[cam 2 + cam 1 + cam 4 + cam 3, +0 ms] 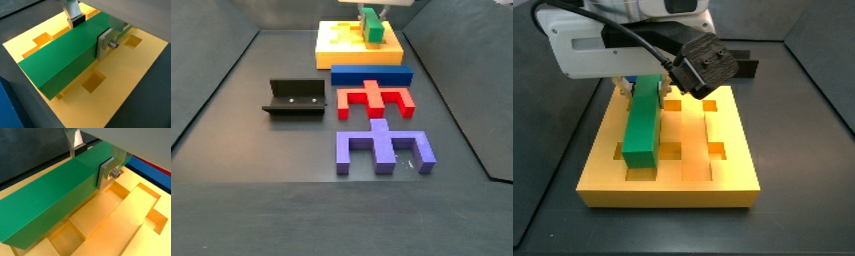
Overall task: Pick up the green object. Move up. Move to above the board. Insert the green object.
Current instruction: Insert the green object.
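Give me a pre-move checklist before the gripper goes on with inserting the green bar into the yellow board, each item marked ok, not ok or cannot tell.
1. Grip: the gripper has its fingers on both sides of the green object: ok.
2. Position: the green object is over the board, along its left groove in a side view: ok.
3. Seating: whether the bar's underside is fully down in the groove: cannot tell.
4. Level: the bar's near end sits lower than its far end in a side view: not ok.
5. Recesses beside the bar free of objects: ok.
6. Red block and purple block lie off the board: ok.
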